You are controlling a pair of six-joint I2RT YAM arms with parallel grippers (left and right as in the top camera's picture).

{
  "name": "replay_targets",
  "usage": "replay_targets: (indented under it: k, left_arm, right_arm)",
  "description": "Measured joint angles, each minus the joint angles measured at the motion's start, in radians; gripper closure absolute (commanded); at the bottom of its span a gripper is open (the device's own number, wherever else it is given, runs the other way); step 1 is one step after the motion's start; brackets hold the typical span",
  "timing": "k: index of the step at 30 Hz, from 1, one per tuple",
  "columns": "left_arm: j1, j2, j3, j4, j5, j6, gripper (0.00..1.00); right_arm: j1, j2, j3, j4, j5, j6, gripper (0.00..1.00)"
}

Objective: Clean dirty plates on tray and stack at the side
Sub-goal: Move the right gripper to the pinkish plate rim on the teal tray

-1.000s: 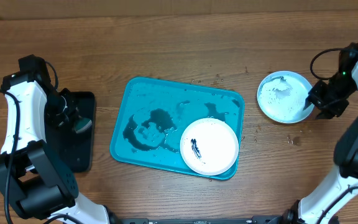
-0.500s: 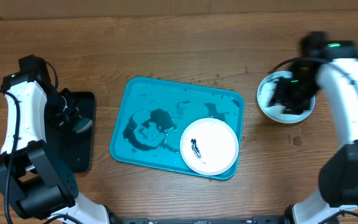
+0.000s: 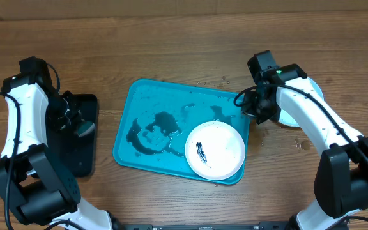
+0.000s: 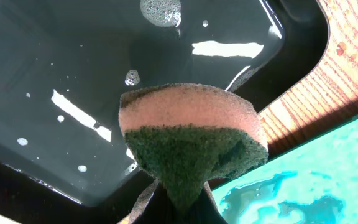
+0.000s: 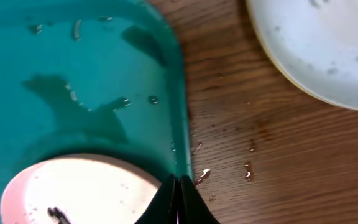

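A white dirty plate (image 3: pixel 214 150) with a dark smear lies in the near right corner of the wet turquoise tray (image 3: pixel 152 102). My right gripper (image 3: pixel 255 110) hovers over the tray's right rim (image 5: pixel 178 124), shut and empty (image 5: pixel 179 186), just beyond that plate (image 5: pixel 86 186). A cleaned light-rimmed plate (image 5: pixel 316 43) rests on the wood to the right, mostly hidden under my right arm in the overhead view (image 3: pixel 287 121). My left gripper (image 3: pixel 76 126) is shut on a pink-and-green sponge (image 4: pixel 191 137) above the black tray.
The black tray (image 4: pixel 73 93) holds soapy water at the table's left, next to the turquoise tray (image 4: pixel 316 174). Water drops (image 5: pixel 250 168) dot the wood between the tray and the side plate.
My right arm swung left from the side plate to the tray's right rim, and its jaws closed. The left arm and sponge stayed put.
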Motion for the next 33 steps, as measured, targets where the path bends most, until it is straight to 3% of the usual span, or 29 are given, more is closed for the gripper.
replay_targets:
  k: [1, 2, 5, 23, 29, 33]
  left_arm:
    - [0.000, 0.000, 0.000, 0.000, 0.000, 0.000, 0.96]
    - [0.000, 0.000, 0.000, 0.000, 0.000, 0.000, 0.96]
    - [0.000, 0.000, 0.000, 0.000, 0.000, 0.000, 0.96]
    - [0.000, 0.000, 0.000, 0.000, 0.000, 0.000, 0.96]
    - [0.000, 0.000, 0.000, 0.001, 0.000, 0.000, 0.96]
    - [0.000, 0.000, 0.000, 0.001, 0.000, 0.001, 0.96]
  right_arm:
    - [-0.001, 0.000, -0.010, 0.001, 0.006, 0.010, 0.69]
    - [-0.002, 0.000, -0.019, 0.003, 0.010, 0.019, 0.63]
    - [-0.002, 0.000, -0.063, 0.039, 0.019, 0.032, 0.57]
    - [-0.002, 0.000, -0.287, 0.396, 0.018, 0.040, 0.62]
    - [-0.002, 0.000, -0.298, 0.435, 0.018, -0.038, 0.78]
    - [-0.002, 0.000, -0.298, 0.441, 0.019, -0.089, 0.80]
